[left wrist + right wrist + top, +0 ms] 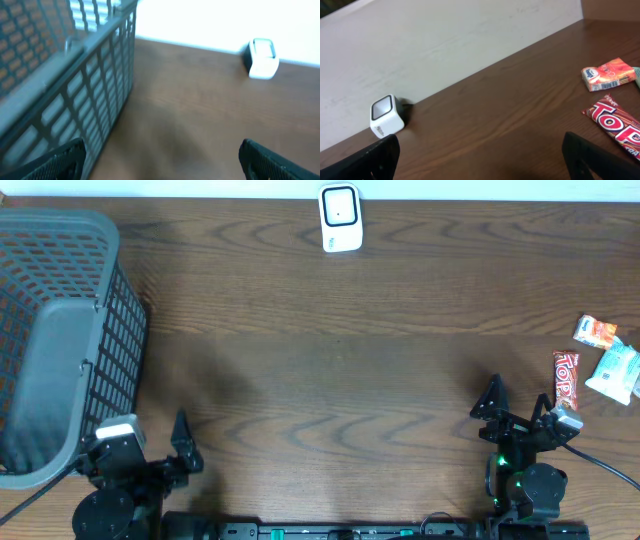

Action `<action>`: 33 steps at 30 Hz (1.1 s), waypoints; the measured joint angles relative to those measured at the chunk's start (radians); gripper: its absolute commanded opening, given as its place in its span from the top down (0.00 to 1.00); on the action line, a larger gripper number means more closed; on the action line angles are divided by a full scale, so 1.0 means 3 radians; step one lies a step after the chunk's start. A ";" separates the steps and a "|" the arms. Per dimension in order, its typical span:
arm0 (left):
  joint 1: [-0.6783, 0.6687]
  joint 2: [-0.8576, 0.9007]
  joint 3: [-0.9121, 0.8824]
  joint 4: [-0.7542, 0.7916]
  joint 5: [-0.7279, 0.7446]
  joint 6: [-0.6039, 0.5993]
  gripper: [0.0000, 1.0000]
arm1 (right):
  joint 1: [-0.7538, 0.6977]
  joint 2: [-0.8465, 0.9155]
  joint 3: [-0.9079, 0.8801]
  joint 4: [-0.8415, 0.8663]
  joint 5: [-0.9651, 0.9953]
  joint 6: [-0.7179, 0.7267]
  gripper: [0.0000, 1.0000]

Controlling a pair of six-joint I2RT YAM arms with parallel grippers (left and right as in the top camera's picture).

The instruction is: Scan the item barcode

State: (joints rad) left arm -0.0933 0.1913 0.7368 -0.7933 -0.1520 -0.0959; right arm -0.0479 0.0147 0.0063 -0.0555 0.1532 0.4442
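Overhead view of a dark wooden desk point(320, 330). The left gripper point(145, 445) and right gripper point(520, 408) sit at the near edge, each with its jaws spread wide apart and holding nothing. A white barcode scanner point(340, 218) stands at the middle of the far edge, against the pale wall. The items for scanning lie together at the right edge: a red candy bar point(566, 380), whose near end lies just beside the right gripper, a small orange packet point(596, 332) beyond it, and a white-and-teal packet point(616, 372) to its right. A grey mesh basket point(60, 330) occupies the left side, close to the left gripper. Both wrist views face the scanner.
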 measured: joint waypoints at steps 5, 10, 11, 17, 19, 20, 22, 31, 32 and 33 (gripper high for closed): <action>0.0074 0.0000 -0.0552 0.0997 0.0017 0.0058 0.02 | -0.0001 0.0001 0.0000 -0.0001 -0.0003 0.0000 0.01; 0.0150 -0.0005 -0.1104 0.1859 0.0094 0.0066 0.02 | -0.0001 0.0001 0.0000 -0.0001 -0.0006 0.0000 0.01; 0.0154 -0.0019 -0.1217 0.1972 0.0108 0.0066 0.02 | -0.0001 0.0001 0.0000 -0.0001 -0.0006 0.0001 0.01; 0.0155 -0.0361 -0.1881 0.2403 0.0145 0.0072 0.02 | -0.0001 0.0001 0.0000 -0.0001 -0.0009 0.0000 0.01; 0.0155 -0.0422 -0.1996 0.2408 0.0155 0.0072 0.02 | 0.0000 0.0001 0.0000 -0.0001 -0.0009 0.0000 0.01; 0.0155 -0.0450 -0.2055 0.2411 0.0163 0.0072 0.02 | 0.0000 0.0001 0.0000 0.0000 -0.0009 0.0000 0.01; 0.0155 -0.0497 -0.2157 0.2410 0.0165 0.0072 0.02 | 0.0000 0.0001 0.0000 0.0000 -0.0009 0.0001 0.01; 0.0104 -0.0595 -0.2327 0.2466 0.0192 0.0079 0.02 | 0.0000 0.0001 0.0000 -0.0001 -0.0009 0.0001 0.01; 0.0104 -0.0595 -0.2327 0.2466 0.0198 0.0085 0.02 | 0.0000 0.0001 0.0000 0.0000 -0.0009 0.0000 0.01; 0.0104 -0.0595 -0.2327 0.2466 0.0203 0.0085 0.02 | 0.0000 0.0001 0.0000 0.0000 -0.0009 0.0000 0.01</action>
State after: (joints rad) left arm -0.0620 0.0128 0.0387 -0.0536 -0.0910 -0.0704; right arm -0.0479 0.0151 0.0063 -0.0555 0.1505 0.4442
